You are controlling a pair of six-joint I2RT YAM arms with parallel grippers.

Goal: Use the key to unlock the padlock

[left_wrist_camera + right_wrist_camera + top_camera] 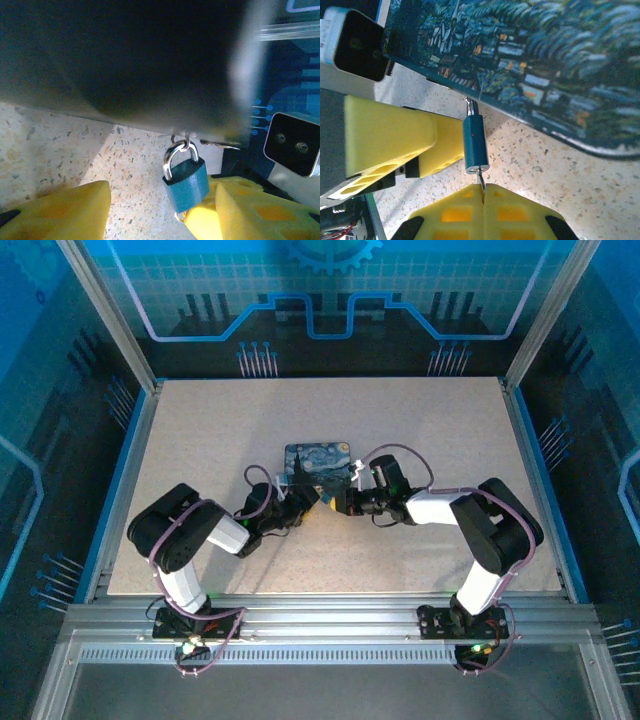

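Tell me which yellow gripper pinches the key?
The right gripper, shut on the key under the padlock; the left gripper is open.

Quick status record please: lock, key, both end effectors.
Lock: small teal padlock, silver shackle closed, hanging from starry-night printed box latch
Key: thin grey metal key, tip at padlock's bottom end
Right end effector: shut on key
Left end effector: open, one yellow finger beside padlock

Box (530, 60) and left end effector (303, 502) crowd the padlock (475, 145).
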